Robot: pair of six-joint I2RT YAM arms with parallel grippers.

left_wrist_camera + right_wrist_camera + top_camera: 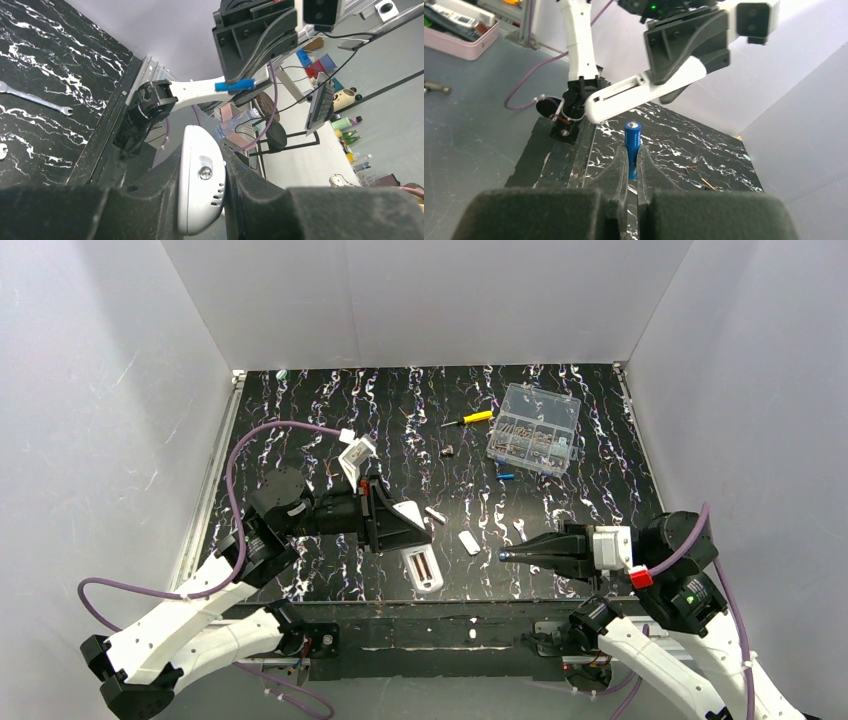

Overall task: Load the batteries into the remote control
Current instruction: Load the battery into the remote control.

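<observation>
- Top view: the left gripper (398, 528) is clamped on the remote (425, 570). The remote runs from far-left to near-right, with its open bay at the near end, above the table's (300, 420) near edge. The right gripper (510, 554) is closed on a battery (501, 556), which shows only as a blue dot well to the right of the remote. A spare battery (505, 477) lies farther back, near the box (535, 429).
- Left wrist: the fingers (150, 200) pinch the remote's (200, 190) rounded end, its length running away from the camera. The battery (234, 85) sits well beyond the far end, crosswise under the right gripper's fingers.
- Right wrist: the fingers (616, 170) grip the battery (632, 137) low on its body. It stands upright, with its cap close below the slanting remote (634, 95).
</observation>
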